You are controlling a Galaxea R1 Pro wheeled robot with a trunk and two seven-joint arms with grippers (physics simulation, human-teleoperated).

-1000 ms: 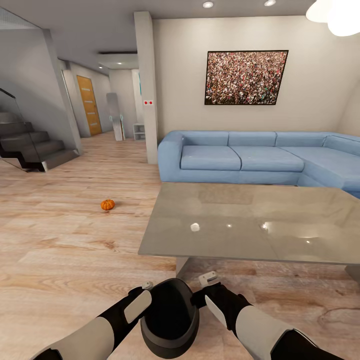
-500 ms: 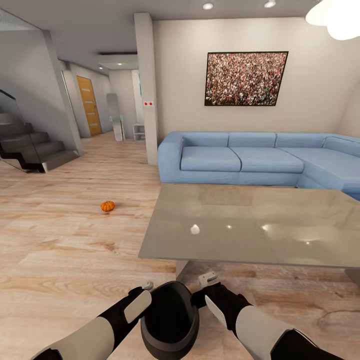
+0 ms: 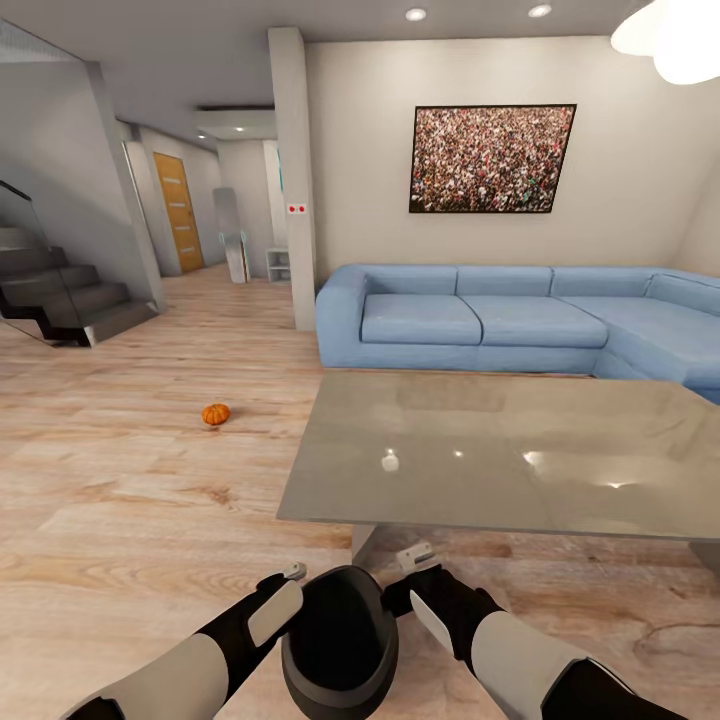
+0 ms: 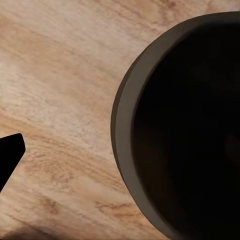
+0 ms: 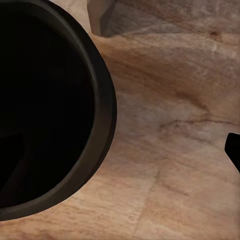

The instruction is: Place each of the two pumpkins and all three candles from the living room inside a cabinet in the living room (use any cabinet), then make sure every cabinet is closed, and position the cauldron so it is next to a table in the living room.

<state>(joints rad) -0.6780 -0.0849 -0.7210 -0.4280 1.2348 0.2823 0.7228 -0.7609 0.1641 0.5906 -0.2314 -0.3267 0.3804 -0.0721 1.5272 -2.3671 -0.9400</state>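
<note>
cauldron (image 3: 338,640) near worktop (image 3: 500,455), between both fingers | finger state: cannot tell | pumpkin (image 3: 215,413) on floor, far left

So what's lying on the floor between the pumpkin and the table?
Nothing: in the head view, bare wood floor runs from the pumpkin to the table.

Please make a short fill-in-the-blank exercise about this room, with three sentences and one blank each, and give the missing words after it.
1. The small pumpkin lies on the wooden ______.
2. The sofa behind the grey table has the colour ______.
3. The black cauldron is between the left gripper and the ______ gripper.

Missing words: floor; blue; right
</note>
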